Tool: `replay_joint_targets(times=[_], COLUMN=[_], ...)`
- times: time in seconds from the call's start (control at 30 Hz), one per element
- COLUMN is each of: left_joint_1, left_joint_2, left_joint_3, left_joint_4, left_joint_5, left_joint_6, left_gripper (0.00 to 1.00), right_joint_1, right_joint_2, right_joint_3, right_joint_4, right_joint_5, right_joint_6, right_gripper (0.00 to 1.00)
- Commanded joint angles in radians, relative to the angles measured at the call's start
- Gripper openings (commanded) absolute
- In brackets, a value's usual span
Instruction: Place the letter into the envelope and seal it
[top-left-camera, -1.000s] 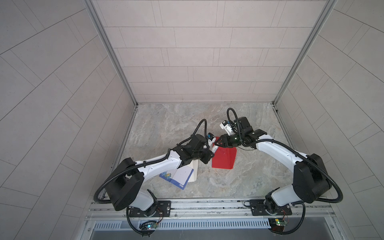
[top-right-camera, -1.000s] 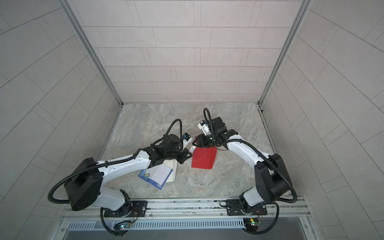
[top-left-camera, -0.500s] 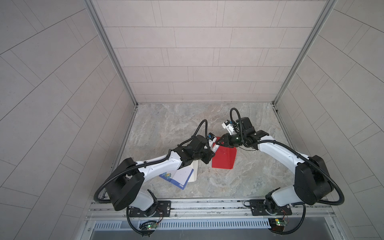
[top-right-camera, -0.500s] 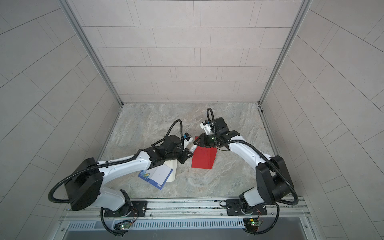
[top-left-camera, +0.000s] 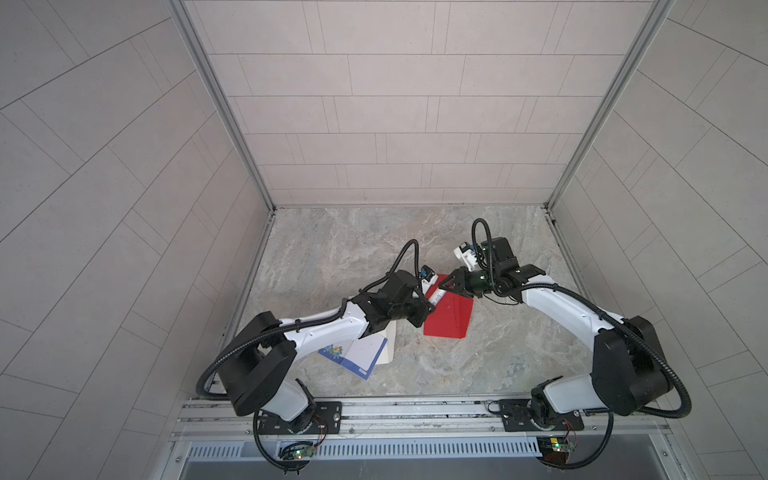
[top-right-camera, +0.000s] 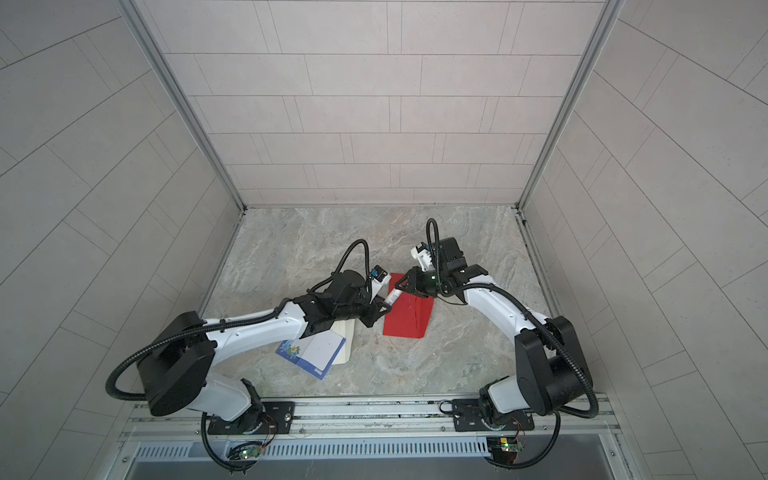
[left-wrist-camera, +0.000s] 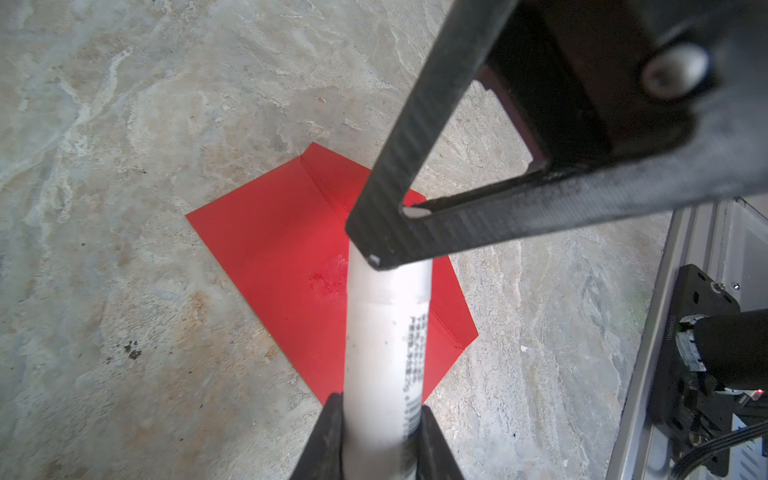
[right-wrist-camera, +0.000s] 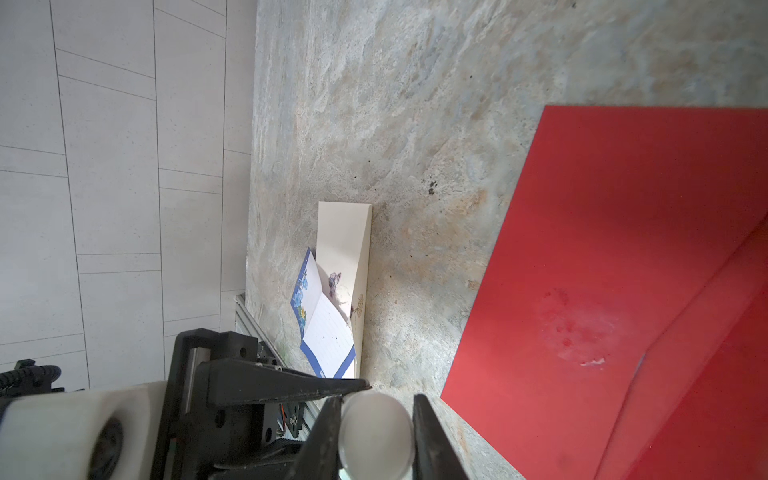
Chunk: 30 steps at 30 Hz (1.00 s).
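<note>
Envelope (left-wrist-camera: 282, 249) lies under glue stick (left-wrist-camera: 382, 353) clamped by left gripper (left-wrist-camera: 379, 409) and right gripper (right-wrist-camera: 376, 405).

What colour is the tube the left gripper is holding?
White, with black print and a barcode; the tube shows best in the left wrist view.

You see a red envelope (left-wrist-camera: 270, 249) of smooth matt paper, with one roughened, whitish scuffed patch. The tube (left-wrist-camera: 382, 353) looks like smooth white plastic with a slight sheen and a printed label. The right gripper (right-wrist-camera: 376, 415) has matt black fingers (left-wrist-camera: 419, 137) with a finely ridged, layered plastic look. Your table (left-wrist-camera: 124, 124) looks like mottled stone, dull and lightly pitted. The letter (right-wrist-camera: 328, 332) is thin lined paper, and the rail (top-left-camera: 415, 410) is bare pale metal.
</note>
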Motion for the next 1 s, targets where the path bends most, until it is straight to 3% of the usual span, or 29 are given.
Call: replay_joint_targets(times=[0.0,0.17,0.3,0.37,0.97], left_joint_1=[0.014,0.01,0.01,0.01,0.01], left_joint_2=[0.02,0.049,0.078,0.094,0.126], left_joint_3=[0.013,0.04,0.092,0.119,0.165], left_joint_4=[-0.131,-0.146,-0.163,-0.173,-0.172], left_joint_5=[-0.045,0.014,0.081,0.097,0.181], left_joint_6=[0.022,0.038,0.051,0.054,0.065], left_gripper=[0.0,0.0,0.32,0.38,0.38], right_joint_1=[-0.054,-0.043,0.006,0.024,0.032], right_joint_2=[-0.037,-0.046,-0.044,-0.042,-0.009], right_joint_3=[-0.006,0.005,0.009,0.014,0.043], right_joint_4=[-0.009,-0.034,-0.043,-0.055,-0.06], right_joint_5=[0.175,0.122,0.067,0.056,0.0], right_joint_6=[0.007,-0.026,-0.055,-0.065,-0.065], right_gripper=[0.09,0.07,0.07,0.07,0.07])
